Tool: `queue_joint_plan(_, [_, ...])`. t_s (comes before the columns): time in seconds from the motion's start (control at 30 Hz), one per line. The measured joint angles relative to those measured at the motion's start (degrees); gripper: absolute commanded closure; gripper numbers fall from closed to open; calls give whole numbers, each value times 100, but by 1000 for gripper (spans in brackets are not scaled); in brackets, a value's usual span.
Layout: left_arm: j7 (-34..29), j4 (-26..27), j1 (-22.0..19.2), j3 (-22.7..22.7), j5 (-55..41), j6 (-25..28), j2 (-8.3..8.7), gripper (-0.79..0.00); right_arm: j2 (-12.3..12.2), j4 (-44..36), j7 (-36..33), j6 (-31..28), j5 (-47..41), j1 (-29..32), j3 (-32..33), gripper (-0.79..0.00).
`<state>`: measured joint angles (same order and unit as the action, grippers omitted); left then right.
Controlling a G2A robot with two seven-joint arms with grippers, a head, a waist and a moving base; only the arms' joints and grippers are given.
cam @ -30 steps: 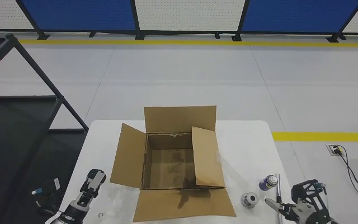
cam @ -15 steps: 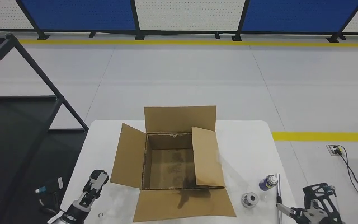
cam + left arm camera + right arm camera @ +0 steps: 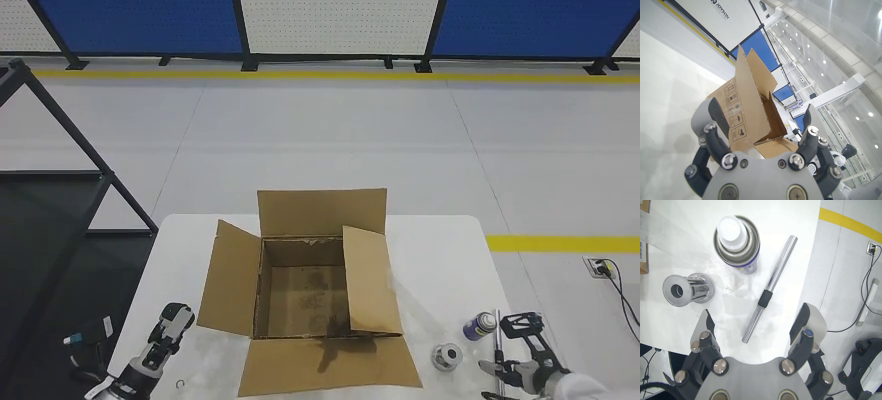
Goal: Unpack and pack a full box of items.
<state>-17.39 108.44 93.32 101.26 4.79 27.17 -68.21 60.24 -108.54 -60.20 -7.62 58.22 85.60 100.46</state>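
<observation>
Over the metal rod (image 3: 770,289), right hand (image 3: 755,308), jaws apart

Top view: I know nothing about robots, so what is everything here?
Table: 1, white, under everything.
Cardboard box: 1, brown, flaps open, middle of the table.
Spray can: 1, blue-purple with white cap, upright, right of the box.
Metal spool: 1, silver, beside the can.
Metal rod: 1, silver with black band, lying near the table's right edge.
Left gripper: 1, grey and black, open, left of the box.
Right gripper: 1, grey and black, open, by the rod.
</observation>
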Motion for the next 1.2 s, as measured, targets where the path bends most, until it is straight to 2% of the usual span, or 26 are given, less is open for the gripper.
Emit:
queue_joint_plan(0.23, [0, 0, 0, 0, 0, 0, 0, -785, 7, 65, 83, 40, 62, -17, -90, -785])
queue_joint_plan(0.33, [0, 0, 0, 0, 0, 0, 0, -785, 28, 382, 24, 417, -59, -316, -242, -785])
queue_joint_plan(0.43, [0, 0, 0, 0, 0, 0, 0, -785, 24, 729, -193, 529, -212, -678, -321, -785])
queue_joint_plan(0.47, [0, 0, 0, 0, 0, 0, 0, -785, 21, 820, -239, 540, -227, -765, -331, -653])
queue_joint_plan(0.5, [0, 0, 0, 0, 0, 0, 0, -785, 16, 930, -290, 541, -245, -864, -341, -594])
queue_joint_plan(0.57, [0, 0, 0, 0, 0, 0, 0, -785, 7, 1056, -337, 521, -264, -969, -344, -576])
queue_joint_plan(0.63, [0, 0, 0, 0, 0, 0, 0, -785, -2, 1152, -369, 518, -268, -1020, -338, -468])
queue_joint_plan(0.73, [0, 0, 0, 0, 0, 0, 0, -785, -14, 1243, -424, 517, -295, -1051, -328, -422])
queue_joint_plan(0.8, [0, 0, 0, 0, 0, 0, 0, -785, -23, 1297, -466, 499, -302, -1069, -342, -413])
queue_joint_plan(0.87, [0, 0, 0, 0, 0, 0, 0, -785, -26, 1338, -488, 501, -268, -1089, -393, -453])
queue_joint_plan(1.2, [0, 0, 0, 0, 0, 0, 0, -785, -25, 1693, -491, 648, -77, -1376, -730, -372])
